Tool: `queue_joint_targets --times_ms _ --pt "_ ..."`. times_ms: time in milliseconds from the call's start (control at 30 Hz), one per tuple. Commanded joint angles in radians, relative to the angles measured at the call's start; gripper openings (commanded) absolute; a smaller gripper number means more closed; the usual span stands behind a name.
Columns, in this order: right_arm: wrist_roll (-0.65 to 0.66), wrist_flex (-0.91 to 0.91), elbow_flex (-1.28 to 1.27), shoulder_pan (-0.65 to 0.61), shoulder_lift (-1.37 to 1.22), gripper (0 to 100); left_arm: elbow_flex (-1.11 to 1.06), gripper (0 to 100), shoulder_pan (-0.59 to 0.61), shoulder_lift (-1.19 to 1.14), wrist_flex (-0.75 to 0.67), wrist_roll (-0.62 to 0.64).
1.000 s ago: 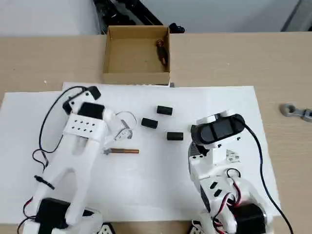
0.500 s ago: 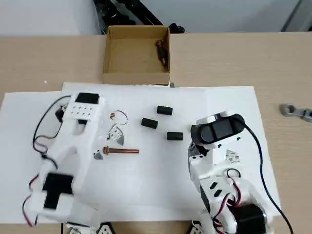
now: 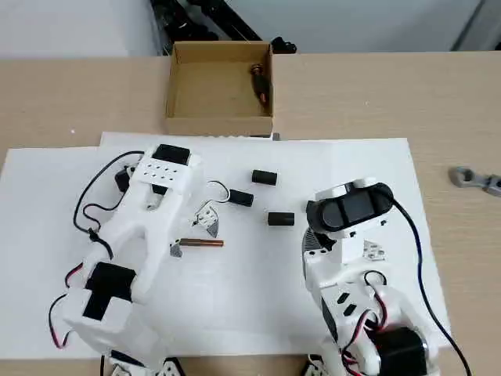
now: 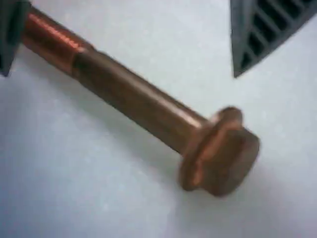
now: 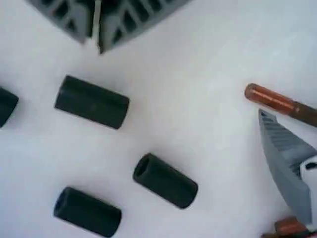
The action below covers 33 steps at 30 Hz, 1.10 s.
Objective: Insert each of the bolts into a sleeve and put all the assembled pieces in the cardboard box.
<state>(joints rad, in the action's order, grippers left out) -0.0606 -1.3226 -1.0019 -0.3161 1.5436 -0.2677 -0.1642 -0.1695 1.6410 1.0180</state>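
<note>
The bolt (image 4: pixel 148 106) was copper, its far end a brighter orange-red than the duller brown shank. The four sleeves (image 5: pixel 91 101) were matt black. The paper (image 3: pixel 235 298) was plain white, and the table (image 3: pixel 352 94) was pale tan wood with a faint grain. The box (image 3: pixel 176 78) was brown cardboard; the piece (image 3: pixel 259 82) inside it showed copper and dark brown. The left arm (image 3: pixel 149 211) and right arm (image 3: pixel 344 266) were white with black motors, trailing black and red wires (image 3: pixel 368 313). The left gripper (image 4: pixel 119 72) had dark grey fingers (image 4: pixel 257 34) with a ribbed lattice. The right gripper (image 5: pixel 98 47) was a lighter grey with the same lattice. The wrench (image 3: pixel 463 177) was dull grey.
</note>
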Motion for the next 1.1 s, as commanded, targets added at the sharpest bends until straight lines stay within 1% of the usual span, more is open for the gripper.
queue_joint_targets --times_ms 0,100,200,467,533,633,733,867,1000,1067 --pt "0.006 -0.002 0.006 0.005 0.007 0.4 0.03 27 0.034 0.005 -0.023 0.014" --pt "0.006 -0.002 0.006 0.005 0.007 0.4 0.028 27 0.064 0.005 -0.043 0.017" --pt "0.006 -0.002 0.006 0.005 0.007 0.4 -0.01 27 0.064 0.005 -0.078 0.017" --pt "0.006 -0.002 0.006 0.005 0.007 0.4 -0.165 27 0.064 0.005 -0.269 0.005" --pt "0.006 -0.002 0.006 0.005 0.007 0.4 -0.186 27 0.064 0.005 -0.292 -0.006" --pt "0.006 -0.002 0.006 0.005 0.007 0.4 -0.189 27 0.066 0.008 -0.285 -0.005" --pt "0.006 -0.002 0.006 0.005 0.007 0.4 -0.191 22 0.066 0.012 -0.285 -0.009" --pt "0.006 -0.002 0.006 0.005 0.007 0.4 -0.186 11 0.064 0.012 -0.292 -0.012" --pt "0.006 -0.002 0.006 0.005 0.007 0.4 -0.185 1 0.064 0.014 -0.292 -0.063" --pt "0.006 -0.002 0.006 0.005 0.007 0.4 -0.185 1 0.064 0.014 -0.29 -0.063"
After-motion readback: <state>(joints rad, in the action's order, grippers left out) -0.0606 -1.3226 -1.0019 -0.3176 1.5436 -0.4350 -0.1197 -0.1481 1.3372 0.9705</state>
